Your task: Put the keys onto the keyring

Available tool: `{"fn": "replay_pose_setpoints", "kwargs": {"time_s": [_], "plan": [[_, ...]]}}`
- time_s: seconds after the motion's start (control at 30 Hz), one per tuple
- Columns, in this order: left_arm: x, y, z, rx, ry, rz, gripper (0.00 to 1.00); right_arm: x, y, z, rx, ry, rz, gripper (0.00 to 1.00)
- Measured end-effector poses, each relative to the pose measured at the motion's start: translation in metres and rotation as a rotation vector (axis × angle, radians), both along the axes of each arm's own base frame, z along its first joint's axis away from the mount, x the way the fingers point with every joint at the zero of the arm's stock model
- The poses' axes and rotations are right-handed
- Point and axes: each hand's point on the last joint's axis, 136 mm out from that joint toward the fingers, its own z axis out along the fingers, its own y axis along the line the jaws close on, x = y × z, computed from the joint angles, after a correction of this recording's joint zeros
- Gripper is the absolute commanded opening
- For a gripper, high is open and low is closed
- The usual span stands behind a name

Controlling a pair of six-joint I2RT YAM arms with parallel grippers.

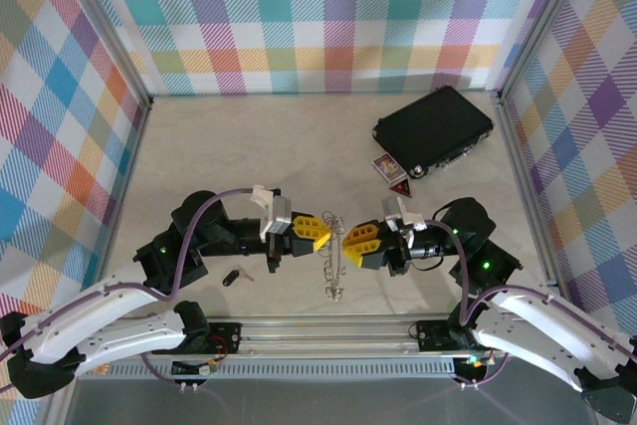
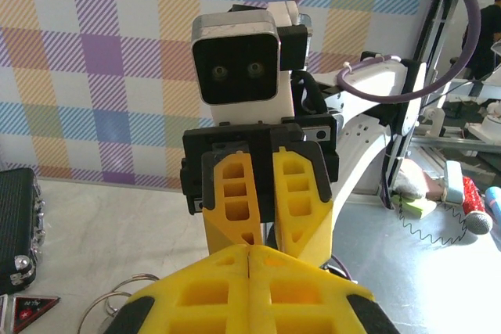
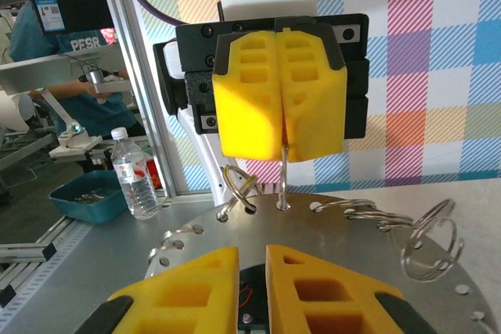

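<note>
Keyring point(image 1: 333, 256) of silvery looped wire links hangs high above the pale matte surface point(image 1: 299, 146) between both pincers. One thin strand is pinched in the clenched, yellow, ribbed left pincer point(image 1: 318, 235). The right pincer point(image 3: 252, 251) is narrowly parted, gripping nothing. A tiny black-headed key point(image 1: 231, 278) lies well behind the left pincer, beside its arm.

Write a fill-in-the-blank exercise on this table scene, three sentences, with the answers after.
1. The key lies on the table on the robot's ___ side.
2. The left pincer is ___ on a strand of the keyring.
3. The black case sits at the table's far ___ corner.
Missing words: left; shut; right.
</note>
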Motion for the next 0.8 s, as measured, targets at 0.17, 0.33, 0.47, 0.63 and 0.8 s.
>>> {"fn": "replay_pose_setpoints", "kwargs": {"time_s": [0.17, 0.33, 0.47, 0.63, 0.8], "plan": [[0.0, 0.0, -0.001, 0.002, 0.001, 0.0, 0.0, -0.001, 0.002, 0.002, 0.008, -0.006, 0.007, 0.17], [0.001, -0.002, -0.002, 0.007, 0.004, 0.0, 0.0, -0.001, 0.006, 0.002, 0.012, -0.009, 0.011, 0.16], [0.002, -0.003, -0.006, 0.013, 0.008, -0.001, 0.0, 0.001, 0.009, 0.001, 0.01, -0.004, 0.004, 0.14], [0.002, -0.004, -0.01, 0.02, 0.013, -0.005, 0.0, 0.004, 0.009, 0.004, 0.025, -0.013, -0.013, 0.11], [0.002, -0.005, -0.012, 0.025, 0.016, -0.007, 0.0, 0.005, 0.011, 0.004, 0.025, -0.009, -0.017, 0.07]]}}
